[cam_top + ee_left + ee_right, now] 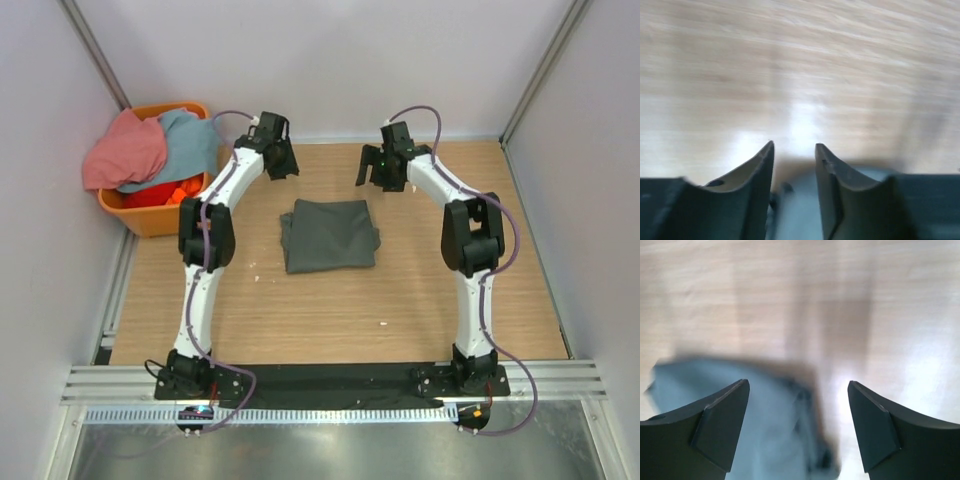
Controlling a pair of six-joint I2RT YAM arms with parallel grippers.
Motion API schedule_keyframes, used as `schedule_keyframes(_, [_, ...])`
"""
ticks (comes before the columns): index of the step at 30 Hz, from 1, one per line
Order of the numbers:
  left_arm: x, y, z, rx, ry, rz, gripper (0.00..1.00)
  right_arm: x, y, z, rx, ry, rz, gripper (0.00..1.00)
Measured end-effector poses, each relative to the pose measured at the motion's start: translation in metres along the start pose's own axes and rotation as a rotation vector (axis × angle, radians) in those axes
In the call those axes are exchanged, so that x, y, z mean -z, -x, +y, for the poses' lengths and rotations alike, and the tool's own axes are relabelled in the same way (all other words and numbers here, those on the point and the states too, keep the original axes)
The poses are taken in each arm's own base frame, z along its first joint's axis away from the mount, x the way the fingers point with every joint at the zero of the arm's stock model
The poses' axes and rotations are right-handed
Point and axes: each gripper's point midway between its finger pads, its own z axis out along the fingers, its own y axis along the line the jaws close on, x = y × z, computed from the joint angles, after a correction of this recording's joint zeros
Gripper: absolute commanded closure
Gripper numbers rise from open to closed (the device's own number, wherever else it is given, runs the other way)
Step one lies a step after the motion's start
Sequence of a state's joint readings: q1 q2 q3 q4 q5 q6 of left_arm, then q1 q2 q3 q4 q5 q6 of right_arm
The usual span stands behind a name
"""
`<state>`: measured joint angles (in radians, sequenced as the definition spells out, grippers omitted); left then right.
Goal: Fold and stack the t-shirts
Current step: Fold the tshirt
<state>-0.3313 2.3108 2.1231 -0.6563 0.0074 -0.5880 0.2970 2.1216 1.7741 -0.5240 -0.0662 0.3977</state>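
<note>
A dark grey t-shirt (328, 235) lies folded in a rough square in the middle of the wooden table (330, 320). A salmon-pink t-shirt (125, 152) and a light blue t-shirt (192, 145) are heaped in the orange basket (150, 220) at the back left. My left gripper (282, 164) hangs above the table beyond the grey shirt's far left corner. Its jaws stand a little apart with nothing between them (794, 156). My right gripper (373, 172) hangs beyond the far right corner, open wide and empty (798, 390). Blurred grey cloth (745, 415) shows under it.
The basket stands against the left wall, close to the left arm's forearm. White walls close the table on the left, back and right. A metal rail (330, 382) runs along the near edge by the arm bases.
</note>
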Motion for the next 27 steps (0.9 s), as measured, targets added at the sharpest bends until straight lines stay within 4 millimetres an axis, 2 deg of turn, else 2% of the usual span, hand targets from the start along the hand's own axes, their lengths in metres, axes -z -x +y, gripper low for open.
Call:
schedule_keyframes(2, [-0.025,0.002,0.014,0.022,0.033,0.029,0.51,-0.021,0.011,-0.013,-0.003,-0.017,0.012,0.13])
schedule_keyframes(3, [-0.032,-0.001,0.023,0.031,0.052,0.048,0.49,-0.025,0.014,-0.02,-0.002,-0.027,0.015,0.13])
schedule_keyframes(5, [-0.032,-0.016,0.041,0.049,0.099,0.097,0.41,-0.023,0.014,-0.033,-0.002,-0.05,0.03,0.12])
schedule_keyframes(6, [-0.027,-0.023,0.047,0.053,0.116,0.108,0.41,-0.018,0.016,-0.036,-0.002,-0.051,0.021,0.12])
schedule_keyframes(7, [-0.019,-0.031,0.052,0.06,0.129,0.114,0.41,-0.012,0.016,-0.037,-0.002,-0.043,0.007,0.11])
schedule_keyframes(9, [0.005,-0.048,0.058,0.066,0.148,0.143,0.42,0.01,0.005,-0.035,-0.01,-0.008,0.012,0.09])
schedule_keyframes(12, [0.045,-0.052,0.052,0.054,0.124,0.118,0.43,0.042,-0.013,-0.024,-0.037,0.107,0.0,0.06])
schedule_keyframes(14, [0.076,-0.052,0.044,0.04,0.098,0.08,0.43,0.054,-0.025,-0.014,-0.053,0.191,0.008,0.05])
schedule_keyframes(17, [0.117,-0.063,0.033,0.011,0.056,0.029,0.43,0.049,-0.046,-0.007,-0.076,0.276,0.035,0.05])
schedule_keyframes(19, [0.145,-0.082,0.03,-0.017,0.035,0.016,0.42,0.042,-0.072,-0.012,-0.097,0.294,0.086,0.05])
schedule_keyframes(22, [0.17,-0.105,0.029,-0.051,0.016,0.0,0.41,0.035,-0.104,-0.019,-0.129,0.297,0.16,0.11])
schedule_keyframes(24, [0.18,-0.119,0.037,-0.063,0.022,-0.013,0.41,0.032,-0.113,-0.02,-0.143,0.306,0.176,0.15])
schedule_keyframes(25, [0.181,-0.124,0.043,-0.064,0.034,-0.021,0.41,0.03,-0.116,-0.021,-0.148,0.311,0.176,0.2])
schedule_keyframes(27, [0.177,-0.133,0.056,-0.058,0.065,-0.024,0.43,0.028,-0.122,-0.022,-0.161,0.318,0.176,0.22])
